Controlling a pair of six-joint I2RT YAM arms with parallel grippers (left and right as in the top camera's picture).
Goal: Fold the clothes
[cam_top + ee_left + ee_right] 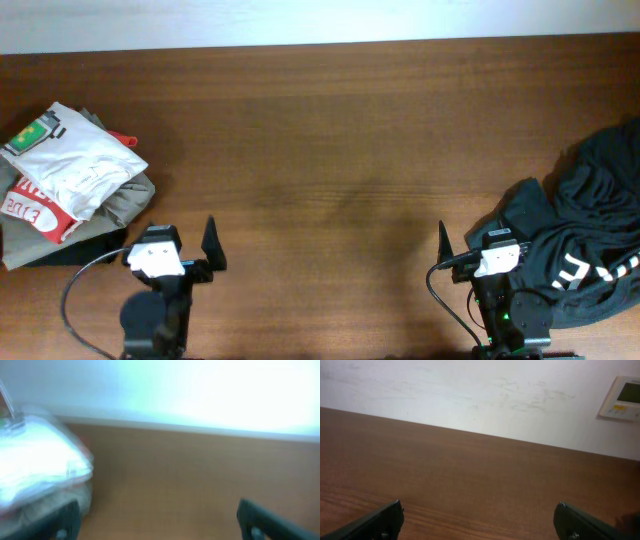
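A stack of folded clothes (70,180) lies at the left edge of the table, white on top, over red-and-white and olive pieces. It shows blurred in the left wrist view (40,465). A crumpled black garment with white lettering (585,235) lies at the right edge. My left gripper (180,245) is open and empty near the front edge, right of the stack; its fingers (159,522) frame bare table. My right gripper (475,245) is open and empty, held above the table by the black garment's left side; its fingers (479,520) frame bare wood.
The brown wooden table (340,150) runs to a white wall (470,395) at the back. A white wall panel with a small screen (622,397) shows at the right in the right wrist view.
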